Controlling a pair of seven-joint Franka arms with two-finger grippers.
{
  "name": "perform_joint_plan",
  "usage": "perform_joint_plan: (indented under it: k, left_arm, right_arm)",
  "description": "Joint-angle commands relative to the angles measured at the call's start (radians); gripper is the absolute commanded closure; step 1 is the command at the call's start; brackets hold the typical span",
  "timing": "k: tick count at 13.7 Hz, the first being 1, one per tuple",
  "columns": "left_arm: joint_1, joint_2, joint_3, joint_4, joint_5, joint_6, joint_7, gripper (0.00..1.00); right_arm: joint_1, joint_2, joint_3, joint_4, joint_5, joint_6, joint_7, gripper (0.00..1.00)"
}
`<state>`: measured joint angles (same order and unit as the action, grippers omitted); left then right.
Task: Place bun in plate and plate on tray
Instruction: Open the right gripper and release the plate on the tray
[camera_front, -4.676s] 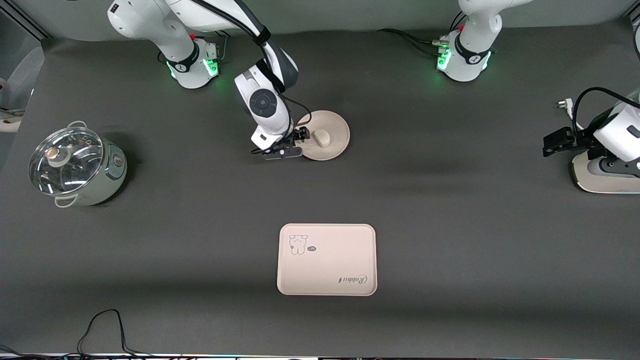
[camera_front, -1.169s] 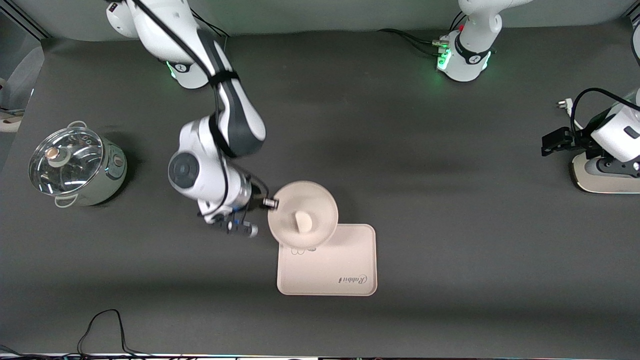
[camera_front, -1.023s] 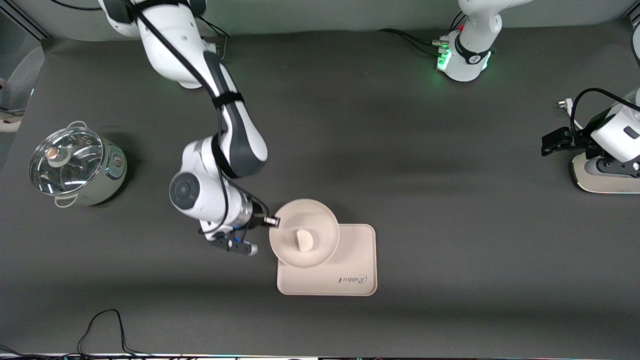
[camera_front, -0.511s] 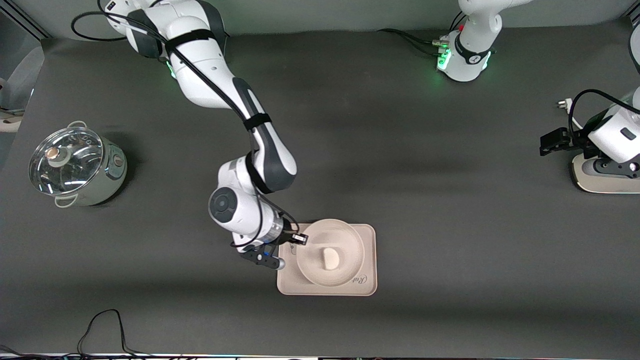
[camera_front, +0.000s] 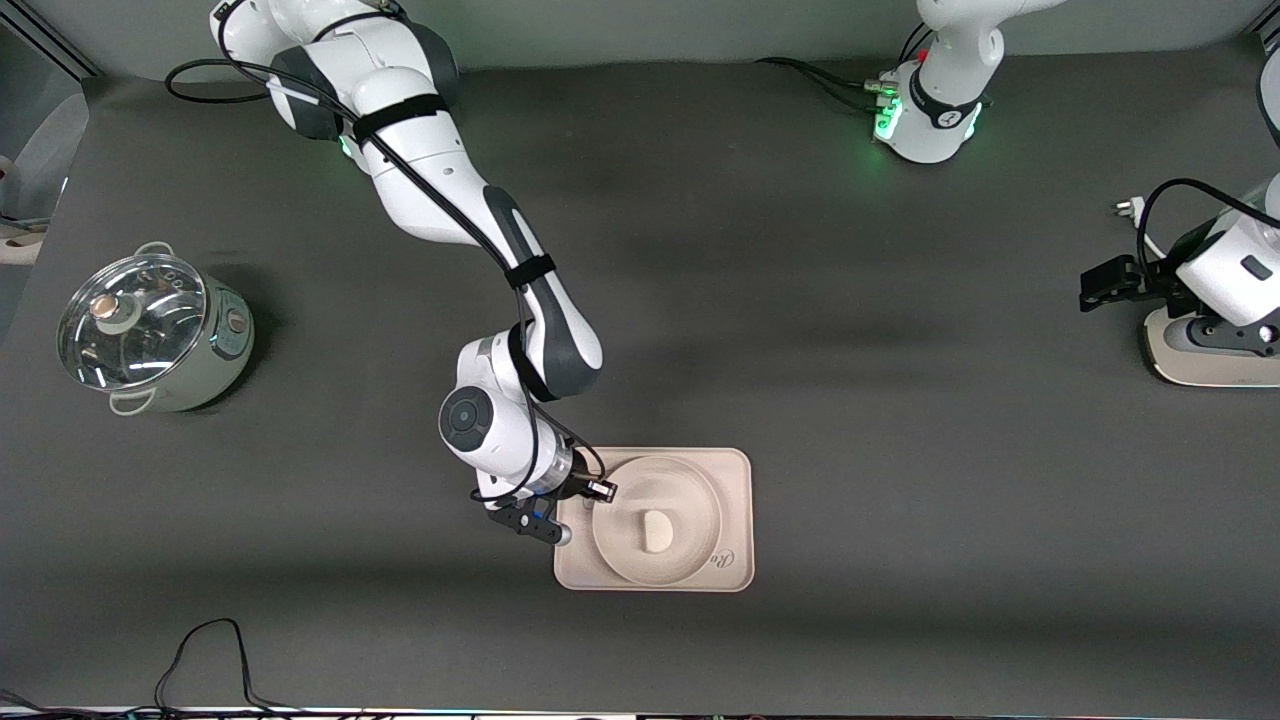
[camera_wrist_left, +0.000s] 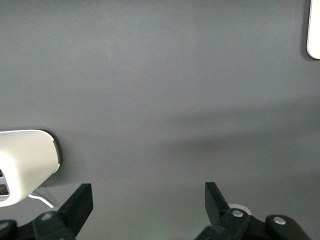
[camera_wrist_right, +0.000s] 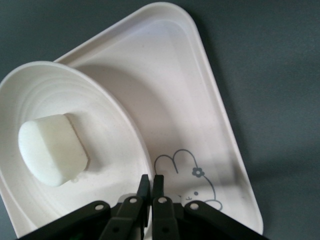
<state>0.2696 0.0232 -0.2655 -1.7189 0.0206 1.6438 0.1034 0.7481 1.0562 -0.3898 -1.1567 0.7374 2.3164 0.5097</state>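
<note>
With the bun (camera_front: 657, 529) already in the plate (camera_front: 690, 560), held over the tray (camera_front: 735, 470) by its rim in the clamped right gripper (camera_wrist_right: 150, 181), only release remains, while the left gripper (camera_wrist_left: 147, 202) waits, spread open.

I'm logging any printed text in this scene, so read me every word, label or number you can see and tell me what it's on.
"Ra": start of a script word on the tray, by the plate, which hides the rest.
A rabbit drawing, no words, shows on the tray in the right wrist view.
No other readable text.
</note>
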Motion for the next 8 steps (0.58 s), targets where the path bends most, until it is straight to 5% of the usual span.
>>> perform_joint_plan:
  k: [1, 2, 3, 8]
  left_arm:
    - [0.007, -0.037, -0.001, -0.031, -0.01, 0.014, -0.004, 0.0]
    - [0.006, -0.037, -0.001, -0.031, -0.01, 0.016, -0.004, 0.0]
    - [0.006, -0.037, -0.003, -0.033, -0.01, 0.017, -0.004, 0.0]
    - [0.008, -0.038, -0.003, -0.033, -0.01, 0.017, -0.004, 0.0]
  right_arm:
    - [-0.018, 0.018, 0.009, 0.045, 0.02, 0.003, 0.015, 0.94]
    - [-0.027, 0.018, 0.011, 0.045, 0.022, 0.003, 0.012, 0.61]
    - [-0.029, 0.018, 0.012, 0.045, 0.02, 0.003, 0.012, 0.03]
    - [-0.044, -0.065, -0.001, 0.046, -0.022, -0.113, -0.005, 0.0]
